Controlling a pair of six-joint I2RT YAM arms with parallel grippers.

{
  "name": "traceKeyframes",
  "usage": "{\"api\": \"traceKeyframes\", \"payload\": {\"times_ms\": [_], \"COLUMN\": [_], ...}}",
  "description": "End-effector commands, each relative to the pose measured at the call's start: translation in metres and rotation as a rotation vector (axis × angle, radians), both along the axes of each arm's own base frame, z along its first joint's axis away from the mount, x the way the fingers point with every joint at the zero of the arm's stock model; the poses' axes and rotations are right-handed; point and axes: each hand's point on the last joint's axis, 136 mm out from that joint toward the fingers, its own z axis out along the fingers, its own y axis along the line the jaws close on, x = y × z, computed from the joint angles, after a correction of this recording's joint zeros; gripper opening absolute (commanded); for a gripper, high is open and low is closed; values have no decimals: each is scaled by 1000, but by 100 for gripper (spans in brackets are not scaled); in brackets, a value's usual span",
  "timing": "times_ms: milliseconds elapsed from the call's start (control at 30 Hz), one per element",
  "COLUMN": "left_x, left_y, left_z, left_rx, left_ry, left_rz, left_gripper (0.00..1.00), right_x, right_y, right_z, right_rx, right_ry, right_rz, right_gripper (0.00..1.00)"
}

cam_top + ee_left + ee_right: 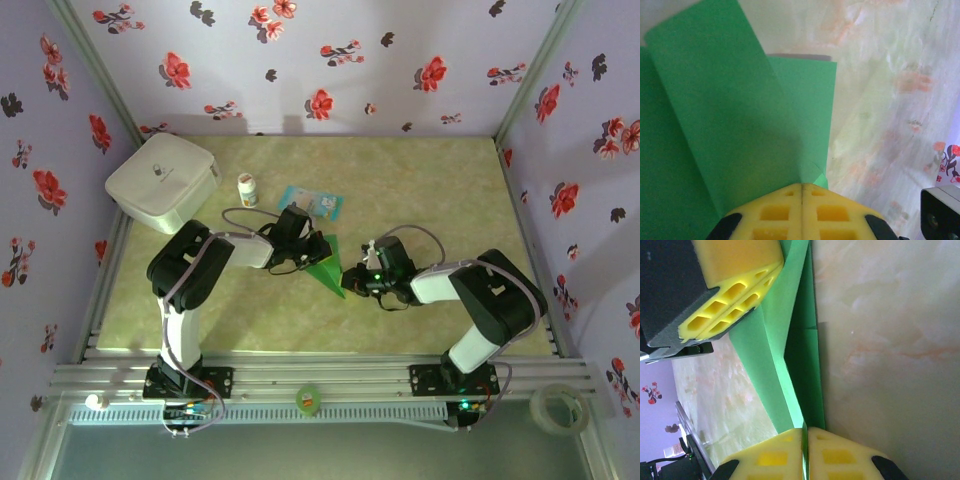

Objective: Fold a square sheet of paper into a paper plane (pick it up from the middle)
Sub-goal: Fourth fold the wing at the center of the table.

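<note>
Paper (330,268) folded to pointed green wedge, mid-table, between both grippers, tip toward arm bases. Left gripper (802,186) closed tight on one end: I see its pads (775,212) meeting on the fold, flaps fanning out beyond them. Right gripper (805,431) slightly open at opposite edge, sheet running edge-on from it up to left's fingers. Can't tell if paper touches table (430,200). Packet (311,201) just behind left gripper; bottle (247,189) and white box (162,182) further left.

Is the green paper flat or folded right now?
Folded. The green paper shows overlapping layered flaps and a crease, and in the top view it narrows to a point.
</note>
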Motion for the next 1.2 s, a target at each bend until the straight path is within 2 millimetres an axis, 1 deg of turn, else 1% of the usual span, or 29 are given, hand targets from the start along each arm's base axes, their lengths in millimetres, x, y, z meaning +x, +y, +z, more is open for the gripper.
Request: {"api": "traceKeyframes", "payload": {"times_ms": [0, 200, 433, 600, 767, 1000, 1133, 1167], "left_x": [-7, -7, -7, -8, -8, -8, -9, -9], "left_y": [14, 15, 15, 16, 15, 16, 16, 16], "left_z": [-25, -26, -26, -27, -26, -26, -26, -26], "left_rx": [73, 76, 77, 77, 75, 74, 75, 75], "left_ry": [31, 33, 35, 36, 34, 36, 35, 35], "left_rz": [0, 6, 7, 10, 8, 11, 10, 10], "left_gripper": [4, 4, 4, 4, 3, 4, 3, 3], "right_x": [-25, -31, -39, -39, -37, -41, -41, -42], "right_y": [-5, -8, -13, -13, -14, -15, -16, -16], "right_z": [-18, -13, -20, -20, -17, -17, -17, -17], "right_rx": [-47, -63, -95, -105, -115, -129, -138, -136], "right_ry": [101, 107, 145, 144, 136, 143, 147, 145], "right_rz": [50, 71, 84, 85, 87, 109, 112, 115], "right_gripper": [11, 10, 10, 10, 15, 9, 10, 12]}}
